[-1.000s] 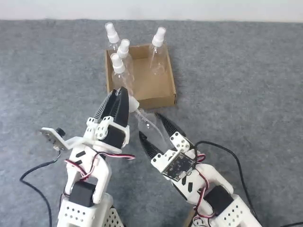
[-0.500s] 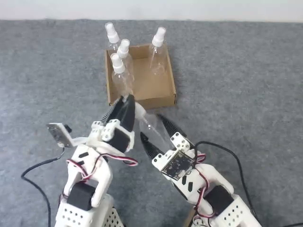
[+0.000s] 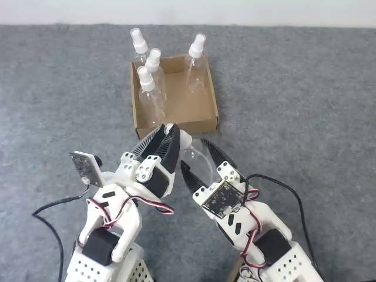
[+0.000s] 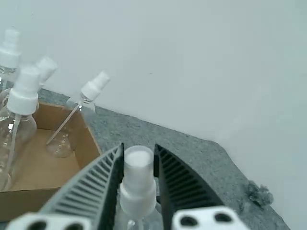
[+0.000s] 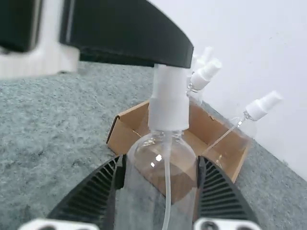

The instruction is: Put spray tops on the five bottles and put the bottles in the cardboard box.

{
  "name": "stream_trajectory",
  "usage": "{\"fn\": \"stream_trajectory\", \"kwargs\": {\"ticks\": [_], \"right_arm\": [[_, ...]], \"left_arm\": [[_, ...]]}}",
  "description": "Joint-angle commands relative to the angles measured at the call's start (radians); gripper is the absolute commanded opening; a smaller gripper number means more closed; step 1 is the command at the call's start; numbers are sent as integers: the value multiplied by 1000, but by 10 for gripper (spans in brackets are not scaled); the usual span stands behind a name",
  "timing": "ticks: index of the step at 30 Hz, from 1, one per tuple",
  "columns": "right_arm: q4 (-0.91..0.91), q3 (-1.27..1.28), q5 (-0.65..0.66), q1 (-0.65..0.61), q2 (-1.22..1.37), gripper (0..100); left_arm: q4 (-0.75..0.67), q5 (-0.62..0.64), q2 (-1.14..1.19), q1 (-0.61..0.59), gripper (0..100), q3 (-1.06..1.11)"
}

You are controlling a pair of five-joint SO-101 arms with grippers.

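In the high view a clear bottle (image 3: 194,154) is held tilted just in front of the cardboard box (image 3: 213,100). My right gripper (image 3: 195,157) is shut on the bottle's body (image 5: 163,160). My left gripper (image 3: 167,130) is shut on the white spray top (image 4: 138,182) at the bottle's neck, and in the right wrist view its black fingers (image 5: 129,33) sit just over the top (image 5: 168,108). Several capped bottles (image 3: 148,88) stand upright in and at the back of the box.
Grey carpet covers the table around the box and arms. The box's front wall (image 3: 176,125) lies close behind the held bottle. A white wall rises beyond the box (image 4: 91,143). Cables trail beside both arm bases (image 3: 276,185).
My left gripper has swung right and toward the front while its wrist turned, keeping hold of the spray top. The bottle and my right gripper shifted slightly right.
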Motion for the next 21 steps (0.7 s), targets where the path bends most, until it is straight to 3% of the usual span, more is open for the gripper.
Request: {"fn": "stream_trajectory", "kwargs": {"ticks": [1, 5, 12, 16, 21], "right_arm": [[-2, 21, 11, 8, -22, 111], [-2, 21, 11, 25, -22, 111], [-4, 21, 11, 76, -22, 111], [-4, 21, 11, 76, -22, 111], [-2, 21, 11, 77, -22, 110]], "left_arm": [[37, -52, -15, 34, 12, -22], [38, -98, -15, 44, 12, -19], [112, -143, -15, 181, 13, -21], [110, -141, -15, 181, 22, -22], [110, -140, -15, 114, 108, -22]]}}
